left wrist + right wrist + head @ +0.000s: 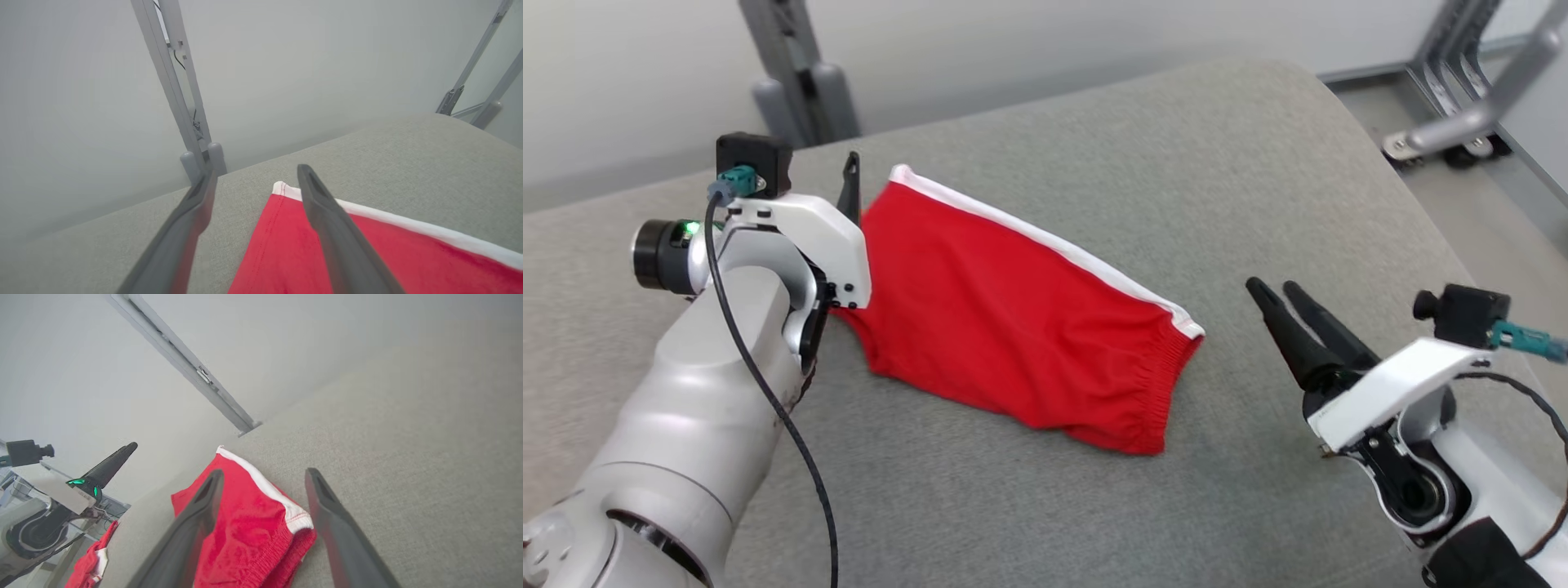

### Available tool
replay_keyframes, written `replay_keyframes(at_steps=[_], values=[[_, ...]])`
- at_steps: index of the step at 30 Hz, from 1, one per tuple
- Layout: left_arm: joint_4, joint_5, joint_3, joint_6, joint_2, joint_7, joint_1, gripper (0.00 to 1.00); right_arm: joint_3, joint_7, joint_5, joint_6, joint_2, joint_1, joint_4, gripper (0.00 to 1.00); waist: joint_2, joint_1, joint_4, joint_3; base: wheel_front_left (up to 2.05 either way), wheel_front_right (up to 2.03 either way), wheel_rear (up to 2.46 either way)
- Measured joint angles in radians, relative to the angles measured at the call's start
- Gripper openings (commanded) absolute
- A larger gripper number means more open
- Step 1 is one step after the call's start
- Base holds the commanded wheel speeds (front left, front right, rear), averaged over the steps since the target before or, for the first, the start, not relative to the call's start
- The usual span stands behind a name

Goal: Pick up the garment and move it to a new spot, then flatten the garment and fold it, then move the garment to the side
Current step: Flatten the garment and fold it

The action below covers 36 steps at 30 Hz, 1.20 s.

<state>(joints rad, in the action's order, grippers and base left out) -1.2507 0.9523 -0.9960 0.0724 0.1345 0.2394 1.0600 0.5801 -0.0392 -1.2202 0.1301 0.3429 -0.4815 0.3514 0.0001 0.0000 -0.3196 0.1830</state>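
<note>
Red garment [1013, 327]: shorts-like piece with a white stripe [1045, 237] along its far edge and a gathered elastic band [1152, 384] at the end nearer the right tool. It lies slantwise about mid-desk, fairly flat, with the layers doubled at the band end.
Handling (judged): light, limp knit. It will sag from any pinch and hold no shape of its own. The woven cover should keep it from sliding much. Nothing fragile.
Where to grip (judged): the two ends. The white-trimmed corner sits by the left tool, the band by the right. The band is thicker and should give the surer pinch. All layers need taking together or the doubled end opens.
Left tool [257, 171]: released, fingers spread, nothing between them. One finger crosses the trimmed corner, the other crosses bare desk. Contact with the cloth cannot be told.
Right tool [1271, 286]: released and empty, off the cloth, near the band end and pointing toward it.
Desk [1258, 163]: grey woven cover, rounded far corner, looks padded.
Room: pale wall, with a grey stand [800, 82] behind the far edge and a wheeled metal frame [1462, 122] on the floor at far right.
Stage (judged): garment lying free, next hold not yet taken.
</note>
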Motion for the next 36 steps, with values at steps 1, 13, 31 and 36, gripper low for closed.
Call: replay_keyframes(at_steps=[1, 13, 31, 36], values=[[0.012, 0.0, 0.008, -0.002, 0.0, 0.01, -0.008, 1.0, 0.019, -0.046, 0.022, 0.0, 0.016, 0.004, -0.003, 1.0, 0.0, 0.0, 0.013, -0.014, 0.0, 0.0, 0.0], [0.75, -0.411, 0.304, 0.25, 0.109, 0.022, -0.493, 1.0, -0.097, -0.224, 0.343, 0.0, 0.032, 0.146, -0.022, 1.0, 0.0, 0.0001, 0.191, -0.17, 0.0, 0.0, 0.0], [1.134, -0.766, 0.686, 0.268, -0.055, 0.022, -1.081, 1.0, -0.346, -0.225, 0.614, 0.0, -0.138, 0.402, -0.093, 1.0, 0.0, 0.0, 0.318, -0.233, 0.0, 0.0, 0.0], [1.148, -0.784, 0.76, 0.189, -0.079, 0.022, -1.144, 1.0, -0.376, -0.225, 0.614, 0.0, -0.152, 0.427, -0.081, 1.0, 0.0, 0.0, 0.33, -0.238, 0.0, 0.0, 0.0]])
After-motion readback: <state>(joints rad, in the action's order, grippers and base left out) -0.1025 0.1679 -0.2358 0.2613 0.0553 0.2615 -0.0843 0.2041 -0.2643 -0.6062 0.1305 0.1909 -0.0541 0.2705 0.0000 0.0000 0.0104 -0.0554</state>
